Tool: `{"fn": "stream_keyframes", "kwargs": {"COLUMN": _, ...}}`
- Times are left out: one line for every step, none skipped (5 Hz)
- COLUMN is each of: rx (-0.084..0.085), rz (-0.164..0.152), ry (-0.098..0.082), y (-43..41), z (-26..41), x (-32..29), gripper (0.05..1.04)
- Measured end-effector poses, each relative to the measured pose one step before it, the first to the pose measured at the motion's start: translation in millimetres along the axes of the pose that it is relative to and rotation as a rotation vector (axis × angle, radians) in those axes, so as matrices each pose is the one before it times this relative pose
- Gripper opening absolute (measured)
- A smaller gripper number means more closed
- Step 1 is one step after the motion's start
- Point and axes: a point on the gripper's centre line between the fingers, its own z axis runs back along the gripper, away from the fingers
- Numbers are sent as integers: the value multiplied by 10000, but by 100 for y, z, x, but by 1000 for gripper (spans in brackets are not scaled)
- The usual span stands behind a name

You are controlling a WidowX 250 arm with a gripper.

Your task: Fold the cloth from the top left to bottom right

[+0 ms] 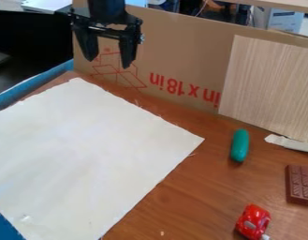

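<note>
The gripper (107, 62) hangs at the upper left, in front of the cardboard wall and above the cloth's far corner. Its two fingers stand wide apart with nothing between them, so it is open. A white cloth (93, 154) lies spread out flat on the brown wooden table (187, 197), covering the left side and centre. One corner points up toward the cardboard below the gripper, another points right, and its left part runs out of view.
Right of the cloth lie a green rounded object (240, 146), a chocolate-like bar (298, 185) and a red toy car (253, 222). Cardboard (181, 51) walls the back, with a light wooden panel (268, 84) against it. Blue edging (34, 85) runs along the left.
</note>
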Motion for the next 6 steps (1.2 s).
{"fn": "stream_keyframes", "kwargs": {"rx": -67, "rz": 13, "ry": 413, "y": -136, "z": -1222, "x": -258, "gripper": 999}}
{"fn": "stream_keyframes", "kwargs": {"rx": -352, "rz": 547, "ry": 625, "y": 1243, "z": -2033, "x": 2049, "gripper": 999}}
{"fn": "stream_keyframes", "kwargs": {"rx": -42, "rz": 500, "ry": 231, "y": 2322, "z": -621, "x": 1220, "gripper": 999}}
{"fn": "stream_keyframes", "kwargs": {"rx": -47, "rz": -83, "ry": 220, "y": 1021, "z": -1749, "x": 776, "gripper": 999}}
{"fn": "stream_keyframes", "kwargs": {"rx": -3, "rz": 106, "ry": -353, "y": 1626, "z": -1363, "x": 1338, "gripper": 999}}
{"fn": "stream_keyframes", "kwargs": {"rx": -203, "rz": 673, "ry": -202, "y": 2055, "z": -1170, "x": 2217, "gripper": 999}}
